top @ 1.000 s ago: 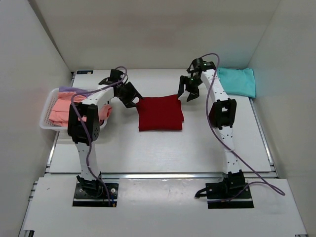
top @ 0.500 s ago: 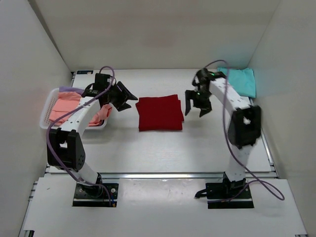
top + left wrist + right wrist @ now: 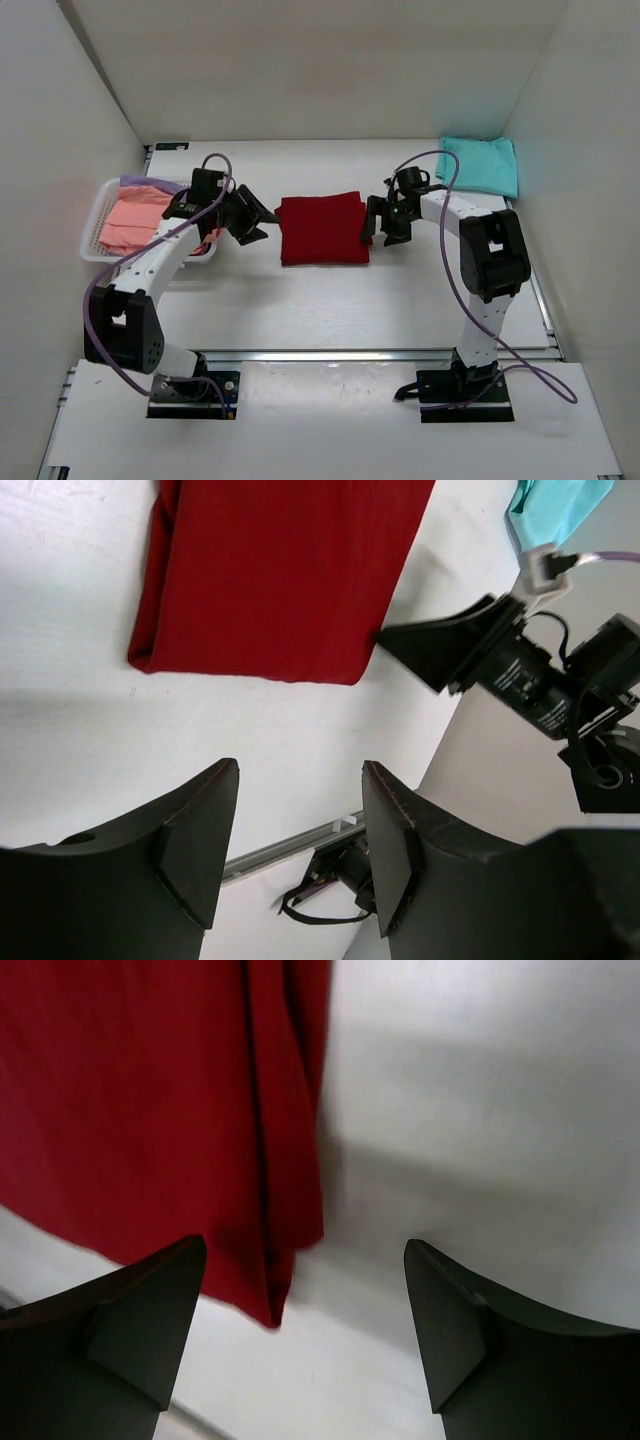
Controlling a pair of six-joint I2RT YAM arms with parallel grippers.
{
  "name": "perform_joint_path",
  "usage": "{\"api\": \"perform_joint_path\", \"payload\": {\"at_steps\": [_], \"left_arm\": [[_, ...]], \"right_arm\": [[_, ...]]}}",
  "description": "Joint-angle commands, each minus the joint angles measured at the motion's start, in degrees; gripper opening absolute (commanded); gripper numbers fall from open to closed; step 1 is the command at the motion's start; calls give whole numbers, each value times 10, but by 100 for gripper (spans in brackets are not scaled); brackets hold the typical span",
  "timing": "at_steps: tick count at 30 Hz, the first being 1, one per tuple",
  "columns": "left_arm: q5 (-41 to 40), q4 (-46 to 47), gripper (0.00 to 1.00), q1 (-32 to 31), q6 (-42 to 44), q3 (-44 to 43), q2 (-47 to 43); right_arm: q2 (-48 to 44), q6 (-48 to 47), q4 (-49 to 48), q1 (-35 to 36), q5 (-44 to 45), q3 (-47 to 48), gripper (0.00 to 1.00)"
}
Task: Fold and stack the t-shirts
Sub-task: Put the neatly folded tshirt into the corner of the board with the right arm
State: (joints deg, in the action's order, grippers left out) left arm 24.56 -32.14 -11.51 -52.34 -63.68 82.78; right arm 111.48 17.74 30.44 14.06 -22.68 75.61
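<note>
Shows the dark red t-shirt point(image 3: 322, 228) folded near-square at mid-table, slightly longer side running left to right, left gripper point(image 3: 253, 217) and right gripper point(image 3: 378, 222) at its side edges (both spread wide, holding nothing), open table point(image 3: 320, 300) in front.

My lab test booth: bare white walls point(image 3: 300, 70) round a white table point(image 3: 300, 300), metal rail point(image 3: 330, 355) along its near edge.
</note>
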Motion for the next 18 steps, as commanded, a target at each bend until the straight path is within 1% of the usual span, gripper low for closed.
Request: {"api": "perform_joint_path", "payload": {"at_steps": [1,4,8,9,15,16,17,18], "left_arm": [[-6,9,63,1,-12,14,-48],[-12,10,63,3,-15,24,-67],[-18,8,62,8,-26,42,-91],[-20,8,62,9,-29,46,-96],[-17,12,62,13,-38,58,-114],[-19,18,61,15,-43,61,-115],[-18,19,61,13,-47,63,-120],[-20,22,61,12,-49,64,-121]], "right_arm": [[12,22,-116,-8,-38,0,78],[42,36,-144,-4,-61,1,79],[77,45,-137,20,-64,26,79],[87,41,-128,23,-63,42,80],[147,27,-62,55,-39,105,78],[153,29,-51,53,-30,120,72],[163,31,-26,54,-21,127,61],[169,25,-10,48,-23,158,52]]}}
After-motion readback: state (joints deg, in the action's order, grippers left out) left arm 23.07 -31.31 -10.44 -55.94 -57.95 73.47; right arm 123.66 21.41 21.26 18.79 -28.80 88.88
